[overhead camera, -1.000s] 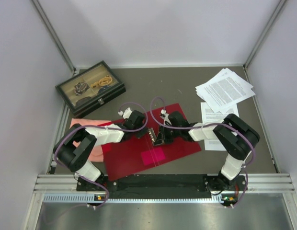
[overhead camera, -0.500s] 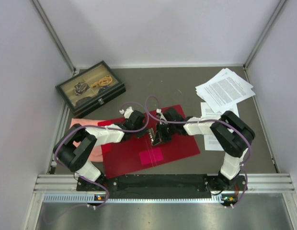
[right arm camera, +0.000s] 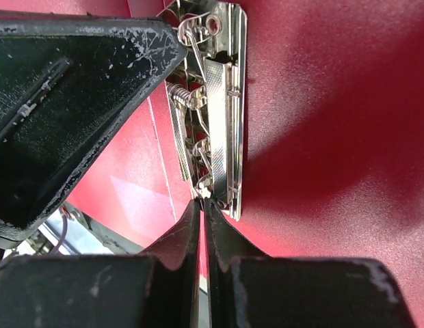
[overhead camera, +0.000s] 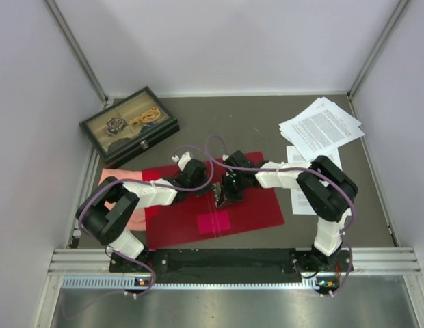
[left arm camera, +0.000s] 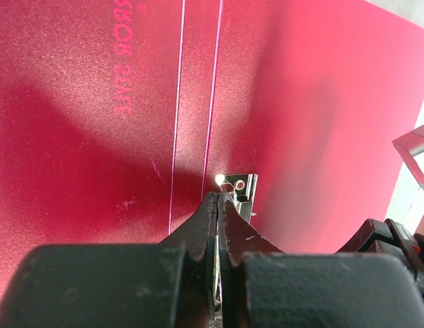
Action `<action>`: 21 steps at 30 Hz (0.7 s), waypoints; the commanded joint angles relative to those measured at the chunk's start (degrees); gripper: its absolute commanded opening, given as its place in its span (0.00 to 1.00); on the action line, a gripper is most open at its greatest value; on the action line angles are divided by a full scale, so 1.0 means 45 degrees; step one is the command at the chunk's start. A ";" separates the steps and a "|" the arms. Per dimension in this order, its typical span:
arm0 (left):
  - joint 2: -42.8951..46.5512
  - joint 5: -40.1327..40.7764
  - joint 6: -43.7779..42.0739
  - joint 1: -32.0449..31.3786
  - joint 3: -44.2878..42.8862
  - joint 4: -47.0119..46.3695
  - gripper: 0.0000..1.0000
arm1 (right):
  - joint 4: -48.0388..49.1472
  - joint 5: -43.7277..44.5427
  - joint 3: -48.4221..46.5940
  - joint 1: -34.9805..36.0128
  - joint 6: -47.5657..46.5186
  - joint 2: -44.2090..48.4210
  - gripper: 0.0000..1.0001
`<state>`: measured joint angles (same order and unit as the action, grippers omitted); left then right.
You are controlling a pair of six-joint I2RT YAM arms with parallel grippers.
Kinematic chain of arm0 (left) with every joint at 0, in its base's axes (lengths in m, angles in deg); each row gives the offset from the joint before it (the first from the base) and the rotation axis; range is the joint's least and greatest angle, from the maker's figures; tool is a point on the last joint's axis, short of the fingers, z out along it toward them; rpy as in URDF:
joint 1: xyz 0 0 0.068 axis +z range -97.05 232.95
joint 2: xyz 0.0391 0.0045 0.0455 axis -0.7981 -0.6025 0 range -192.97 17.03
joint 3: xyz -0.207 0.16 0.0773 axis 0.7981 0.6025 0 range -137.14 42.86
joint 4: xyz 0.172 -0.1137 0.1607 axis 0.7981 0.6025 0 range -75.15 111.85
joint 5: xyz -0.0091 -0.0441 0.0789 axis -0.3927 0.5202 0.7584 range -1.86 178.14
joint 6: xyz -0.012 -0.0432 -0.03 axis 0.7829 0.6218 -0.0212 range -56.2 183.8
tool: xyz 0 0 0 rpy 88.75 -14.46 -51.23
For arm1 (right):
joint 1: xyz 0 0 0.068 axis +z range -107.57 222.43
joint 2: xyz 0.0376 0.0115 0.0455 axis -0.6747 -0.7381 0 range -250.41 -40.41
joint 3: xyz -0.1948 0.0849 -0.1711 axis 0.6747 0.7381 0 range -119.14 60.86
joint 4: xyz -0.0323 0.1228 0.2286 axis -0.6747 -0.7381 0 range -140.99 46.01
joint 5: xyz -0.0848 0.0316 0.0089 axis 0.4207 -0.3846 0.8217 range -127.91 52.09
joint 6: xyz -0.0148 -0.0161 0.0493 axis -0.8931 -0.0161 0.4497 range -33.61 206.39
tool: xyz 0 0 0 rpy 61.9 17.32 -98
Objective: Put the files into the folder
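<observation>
The left pincer (left arm camera: 217, 199) is seen closed to a hairline, its tips set at the edge of the metal clip (left arm camera: 240, 188) on the open red folder (left arm camera: 301, 102). Whether any metal is nipped between them cannot be told. The right pincer (right arm camera: 202, 203) is likewise pressed shut, its tips met at one end of the clip, which is partly covered at one side by the left pincer's dark body. From above, both sets of tips are hidden under the wrists. The folder is laid open on the worktop (overhead camera: 239, 123) near the arms' bases, a pink sticker (overhead camera: 214, 222) shown inside. The files (overhead camera: 321, 128) are piled at the far right, well apart from the folder; a further sheet is partly hidden by the right arm.
</observation>
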<state>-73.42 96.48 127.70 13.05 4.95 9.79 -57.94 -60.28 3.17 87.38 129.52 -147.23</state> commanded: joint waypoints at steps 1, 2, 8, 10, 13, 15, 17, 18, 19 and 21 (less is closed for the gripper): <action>-0.0427 -0.0740 -0.1208 -0.0294 0.0944 0.2101 0.00 | -0.1993 0.6455 0.0813 -0.0028 -0.1088 -0.1712 0.00; -0.0407 -0.0740 -0.1327 -0.0294 0.0963 0.2062 0.00 | -0.2209 0.6436 0.0441 -0.0028 -0.1302 -0.1420 0.00; 0.0002 -0.1052 -0.2167 -0.0294 0.0945 0.1828 0.00 | -0.1469 0.3059 -0.1299 0.0109 -0.1910 -0.0110 0.00; 0.0081 -0.1052 -0.2344 -0.0294 0.0808 0.1847 0.00 | -0.1760 0.2959 -0.1885 0.0148 -0.1968 -0.0245 0.00; 0.0121 -0.1169 -0.2559 -0.0294 0.0515 0.2042 0.00 | -0.2055 0.3115 -0.2004 0.0148 -0.2066 -0.0558 0.00; 0.0140 -0.1267 -0.2637 -0.0294 0.0456 0.2062 0.00 | -0.1491 0.2980 -0.1558 0.0148 -0.2124 -0.0170 0.00; 0.0198 -0.1287 -0.2754 -0.0294 0.0456 0.2062 0.00 | -0.1294 0.2843 -0.1516 0.0187 -0.2202 0.0124 0.00; 0.0218 -0.1267 -0.2851 -0.0294 0.0456 0.2043 0.00 | -0.1255 0.2726 -0.1593 0.0148 -0.2261 0.0242 0.00; 0.0257 -0.1286 -0.2910 -0.0294 0.0437 0.2023 0.00 | -0.1351 0.2783 -0.1690 0.0167 -0.2281 0.0417 0.00; 0.0296 -0.1306 -0.3066 -0.0294 0.0378 0.2003 0.00 | -0.1294 0.2726 -0.1924 0.0168 -0.2417 0.0613 0.00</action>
<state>-72.46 95.63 118.06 13.01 5.56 8.33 -66.55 -56.19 -4.07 88.82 122.09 -147.15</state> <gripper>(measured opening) 0.013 0.007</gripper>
